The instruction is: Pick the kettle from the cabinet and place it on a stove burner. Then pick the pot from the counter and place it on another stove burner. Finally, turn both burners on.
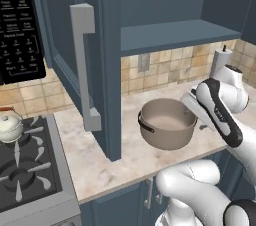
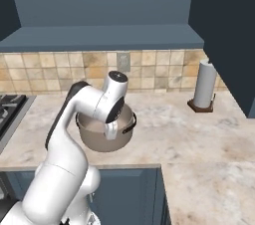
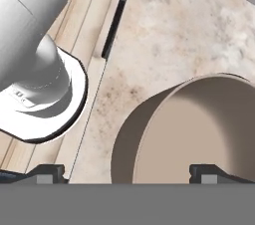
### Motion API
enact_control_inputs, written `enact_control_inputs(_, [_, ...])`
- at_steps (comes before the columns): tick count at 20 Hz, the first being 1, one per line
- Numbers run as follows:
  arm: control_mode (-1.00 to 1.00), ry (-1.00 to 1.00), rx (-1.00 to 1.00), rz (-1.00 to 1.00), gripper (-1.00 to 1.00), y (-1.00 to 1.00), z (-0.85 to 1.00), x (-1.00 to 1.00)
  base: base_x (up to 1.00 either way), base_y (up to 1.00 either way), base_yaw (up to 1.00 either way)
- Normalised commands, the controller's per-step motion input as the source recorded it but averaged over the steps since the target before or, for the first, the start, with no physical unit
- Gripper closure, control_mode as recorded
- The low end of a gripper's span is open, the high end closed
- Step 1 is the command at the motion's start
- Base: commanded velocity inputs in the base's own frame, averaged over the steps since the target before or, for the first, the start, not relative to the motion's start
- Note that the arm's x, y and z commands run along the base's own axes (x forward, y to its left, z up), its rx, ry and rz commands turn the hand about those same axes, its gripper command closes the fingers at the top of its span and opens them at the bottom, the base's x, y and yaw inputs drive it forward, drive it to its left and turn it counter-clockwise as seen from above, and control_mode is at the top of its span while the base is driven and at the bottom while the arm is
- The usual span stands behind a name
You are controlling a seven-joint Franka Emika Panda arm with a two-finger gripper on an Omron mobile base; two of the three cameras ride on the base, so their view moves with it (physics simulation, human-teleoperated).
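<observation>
1. taupe-grey metal, the pot [image 1: 167, 124] sits on the beige marbled counter [image 1: 95, 162], right of the open cabinet door [image 1: 95, 70]; its pale inside faces up and one black loop handle shows on its left side in the left base view
2. cream-white, the kettle [image 1: 10, 126] stands on a rear burner of the black stove [image 1: 25, 175], at the left edge of the left base view; its wire handle arches over the lid
3. the claw [image 3: 127, 173] is wide open and holds nothing; in the hand view its two dark tips rise at the bottom, one out over the bare counter beside the pot, the other over the pot's inside, so the near rim lies between them
4. in the right base view the white arm bends over the pot [image 2: 105, 132] and the claw [image 2: 110, 132] hangs in front of the pot's near wall; whether a tip touches the rim i cannot tell
5. the dark slate-blue cabinet [image 1: 175, 5] stands open above the counter, its shelf bare; the door carries a long light-grey bar handle [image 1: 84, 65]
6. a black microwave [image 1: 19, 25] with a keypad hangs left of the door, above the stove
7. a paper towel roll [image 2: 205, 85] stands upright on a dark base at the back of the counter, well right of the pot, in front of the tan tiled wall [image 2: 60, 72]
</observation>
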Motion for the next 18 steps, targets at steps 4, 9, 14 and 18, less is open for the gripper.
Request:
enact_control_inputs(4, [-1.0, 0.05, 0.0, 0.0, -1.0, 0.0, -0.25, 0.21, 0.0, 0.0, 0.0])
enact_control_inputs(9, [-1.0, 0.05, 0.0, 0.0, -1.0, 0.0, -0.25, 0.18, 0.0, 0.0, 0.0])
enact_control_inputs(14, [-1.0, 0.05, 0.0, 0.0, -1.0, 0.0, -0.24, 0.15, 0.0, 0.0, 0.0])
enact_control_inputs(18, [-1.0, 0.03, 0.0, 0.0, -1.0, 0.0, -0.26, 0.06, 0.0, 0.0, 0.0])
